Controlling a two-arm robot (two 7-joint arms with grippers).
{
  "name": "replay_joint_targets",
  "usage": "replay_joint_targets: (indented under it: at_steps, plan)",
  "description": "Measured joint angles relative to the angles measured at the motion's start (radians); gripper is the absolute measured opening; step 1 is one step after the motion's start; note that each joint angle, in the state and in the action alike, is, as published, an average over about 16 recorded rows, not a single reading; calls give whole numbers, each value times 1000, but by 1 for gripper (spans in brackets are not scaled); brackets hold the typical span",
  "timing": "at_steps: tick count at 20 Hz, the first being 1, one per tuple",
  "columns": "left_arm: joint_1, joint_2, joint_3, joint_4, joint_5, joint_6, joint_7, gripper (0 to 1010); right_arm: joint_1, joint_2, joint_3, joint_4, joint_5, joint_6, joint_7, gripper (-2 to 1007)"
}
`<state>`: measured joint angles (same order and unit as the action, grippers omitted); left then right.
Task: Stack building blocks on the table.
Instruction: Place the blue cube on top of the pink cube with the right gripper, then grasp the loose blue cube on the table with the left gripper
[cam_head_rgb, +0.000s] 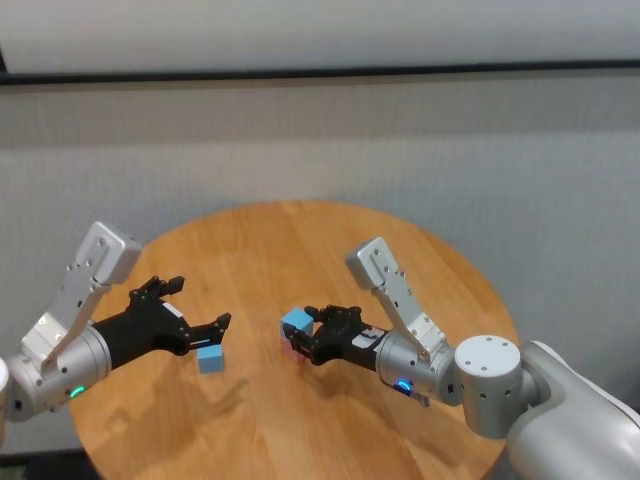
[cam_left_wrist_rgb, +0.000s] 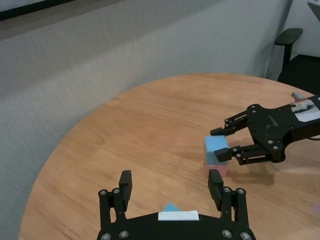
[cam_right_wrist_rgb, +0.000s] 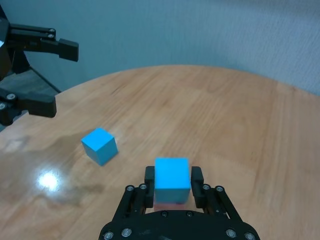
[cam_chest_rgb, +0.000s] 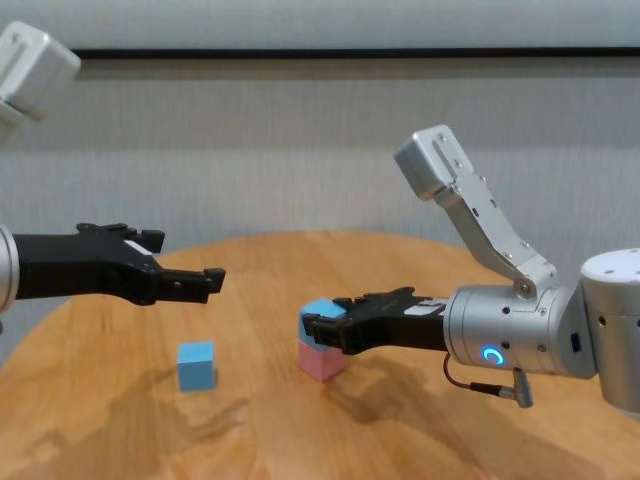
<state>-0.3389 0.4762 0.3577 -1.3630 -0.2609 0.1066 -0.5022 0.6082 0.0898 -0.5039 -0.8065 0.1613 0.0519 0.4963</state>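
left gripper (cam_head_rgb: 200, 305) fingers spread, right gripper (cam_head_rgb: 303, 335) narrowed

Bare table (cam_head_rgb: 300, 240) lies open beyond the loose blue cube (cam_head_rgb: 210, 359); stacked cubes (cam_head_rgb: 296, 330) block centre.

You see the right gripper (cam_chest_rgb: 318, 325) opening around a light blue cube (cam_chest_rgb: 320, 312) sitting on the pink cube (cam_chest_rgb: 322, 360). The left gripper (cam_chest_rgb: 188, 266) hovers open above another blue cube (cam_chest_rgb: 196, 364) on the table (cam_chest_rgb: 120, 430).
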Motion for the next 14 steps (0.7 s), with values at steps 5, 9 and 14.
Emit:
replay_joint_targets:
  at_steps: [5, 9, 14]
  plan:
    - [0, 0, 0, 0, 0, 0, 0, 1002, -1, 0, 6, -11, 3, 0, -7, 562]
    - [0, 0, 0, 0, 0, 0, 0, 1002, -9, 10, 14, -44, 6, 1, -18, 685]
    - [0, 0, 0, 0, 0, 0, 0, 1002, -35, 40, 35, -127, 12, 5, -41, 838]
